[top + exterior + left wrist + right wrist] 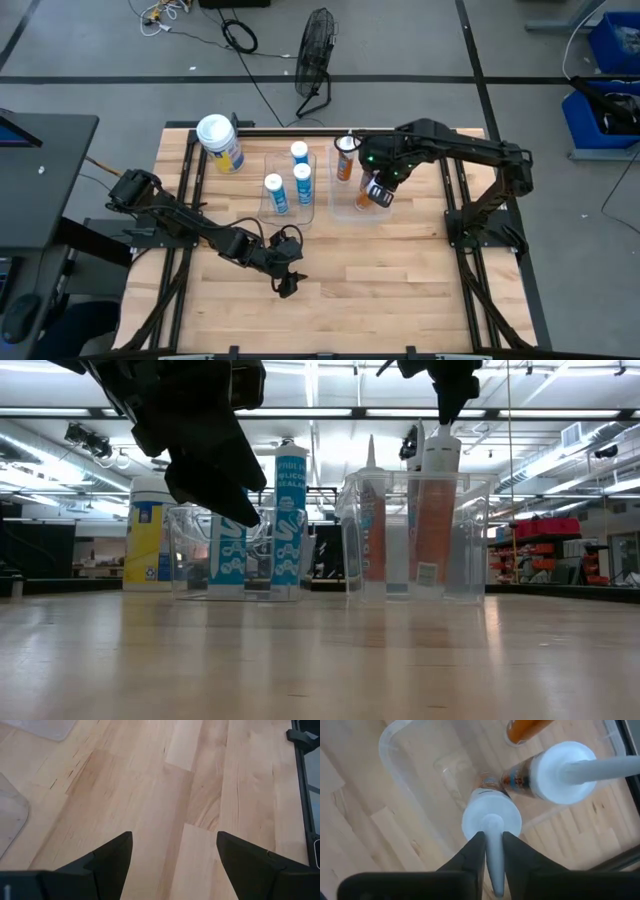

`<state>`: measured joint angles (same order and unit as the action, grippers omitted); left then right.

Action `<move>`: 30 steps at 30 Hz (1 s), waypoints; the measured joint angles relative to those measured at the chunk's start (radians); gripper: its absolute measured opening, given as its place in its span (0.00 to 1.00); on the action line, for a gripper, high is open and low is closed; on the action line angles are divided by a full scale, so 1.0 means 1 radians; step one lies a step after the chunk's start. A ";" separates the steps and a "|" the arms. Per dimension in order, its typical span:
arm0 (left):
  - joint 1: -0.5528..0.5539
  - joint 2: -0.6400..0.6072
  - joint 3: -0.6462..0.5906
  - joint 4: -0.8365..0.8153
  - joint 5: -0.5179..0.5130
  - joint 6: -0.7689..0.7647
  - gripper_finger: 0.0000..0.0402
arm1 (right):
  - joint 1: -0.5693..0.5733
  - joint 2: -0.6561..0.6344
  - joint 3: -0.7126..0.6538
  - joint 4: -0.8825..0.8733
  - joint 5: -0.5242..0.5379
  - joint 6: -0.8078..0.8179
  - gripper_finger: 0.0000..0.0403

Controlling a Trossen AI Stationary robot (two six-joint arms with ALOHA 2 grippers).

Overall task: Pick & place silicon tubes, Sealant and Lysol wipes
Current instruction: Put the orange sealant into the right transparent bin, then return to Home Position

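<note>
Lysol wipes (pixel 220 141): white domed lid, yellow-and-blue label, upright at the table's (pixel 400 290) far left; partly hidden behind the left arm in the low view. Left gripper (pixel 287 283): jaws apart, empty, over bare wood. 3 white-and-blue tubes (pixel 291 178) stand in a clear bin (pixel 268 205). Right gripper (pixel 493 854): fingers flank the nozzle of an upright sealant cartridge (pixel 491 821) in the second clear bin (pixel 400 750); grip uncertain.

round lysol wipes canister (pixel 221 143): white domed lid, yellow-and-blue label; slim silicone tubes (pixel 288 180): white with blue print; sealant cartridges (pixel 437 510): white-and-orange; butcher-block wooden table (pixel 400 280): pale striped planks.
</note>
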<state>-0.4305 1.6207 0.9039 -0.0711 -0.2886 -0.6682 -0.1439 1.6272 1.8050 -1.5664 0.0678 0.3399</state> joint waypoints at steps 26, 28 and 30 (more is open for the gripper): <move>0.000 0.000 0.000 0.000 0.000 -0.001 0.74 | -0.039 0.002 0.277 -0.005 0.004 -0.034 0.37; 0.000 0.000 0.000 0.000 0.000 0.005 0.74 | -0.031 0.002 0.311 -0.005 -0.026 -0.035 0.37; 0.000 0.000 0.000 0.000 -0.015 0.033 0.74 | -0.017 -0.001 0.337 -0.004 -0.032 -0.043 0.37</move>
<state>-0.4309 1.6203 0.9039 -0.0711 -0.3032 -0.6348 -0.1607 1.6265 2.1417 -1.5706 0.0355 0.2973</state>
